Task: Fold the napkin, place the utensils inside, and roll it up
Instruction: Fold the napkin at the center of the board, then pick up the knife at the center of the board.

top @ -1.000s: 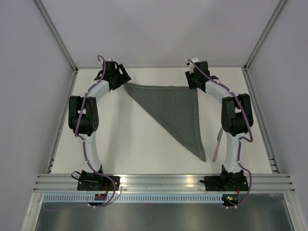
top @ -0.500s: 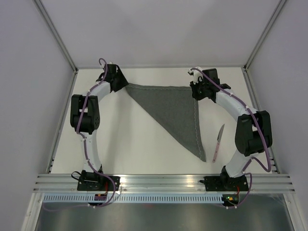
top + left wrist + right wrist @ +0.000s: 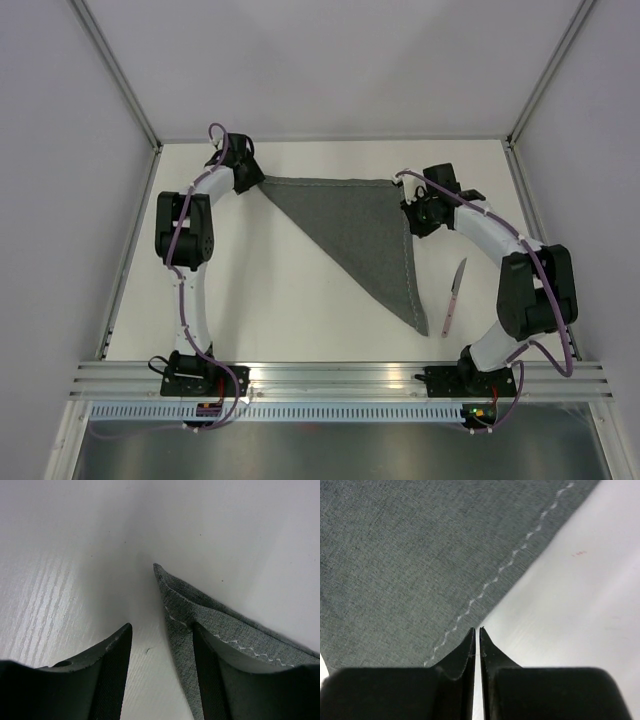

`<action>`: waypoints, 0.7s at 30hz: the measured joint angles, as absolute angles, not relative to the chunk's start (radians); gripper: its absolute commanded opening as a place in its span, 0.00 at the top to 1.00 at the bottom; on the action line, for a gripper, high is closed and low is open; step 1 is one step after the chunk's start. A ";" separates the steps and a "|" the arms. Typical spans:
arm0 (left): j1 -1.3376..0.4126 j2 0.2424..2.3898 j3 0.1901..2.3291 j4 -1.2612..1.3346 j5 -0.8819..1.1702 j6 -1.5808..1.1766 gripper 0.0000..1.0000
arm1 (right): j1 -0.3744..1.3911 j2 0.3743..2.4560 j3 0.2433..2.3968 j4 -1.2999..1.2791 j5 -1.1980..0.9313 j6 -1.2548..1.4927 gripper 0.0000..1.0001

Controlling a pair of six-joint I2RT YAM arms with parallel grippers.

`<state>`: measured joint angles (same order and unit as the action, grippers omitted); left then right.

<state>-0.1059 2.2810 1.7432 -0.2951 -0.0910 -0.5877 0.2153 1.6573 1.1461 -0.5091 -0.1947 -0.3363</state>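
The left gripper stands half open, a corner of the napkin just ahead between its fingers. The right gripper, nearly closed, hovers at the napkin's stitched edge.

Site is reading as a robotics lab test cell, not a home or kitchen. Plain pale wall panels are closing in the left, right and far sides. Aluminium struts are framing those panels at the far corners. A white table is serving as the work surface. The left arm and right arm are standing bolted to a slotted aluminium rail along the near edge, with purple cables trailing along them. A perforated cable duct is running just nearer than the rail.
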 measured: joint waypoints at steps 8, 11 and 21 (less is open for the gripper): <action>-0.106 2.306 1.803 -0.355 -0.122 -0.590 0.41 | 0.142 1.497 1.099 -0.610 -0.159 -0.408 0.86; -0.106 2.306 1.803 -0.365 -0.126 -0.599 0.36 | 0.078 1.489 1.060 -0.669 -0.161 -0.459 0.80; -0.106 2.299 1.788 -0.314 -0.098 -0.602 0.24 | -0.103 1.489 0.983 -0.878 -0.207 -0.661 0.45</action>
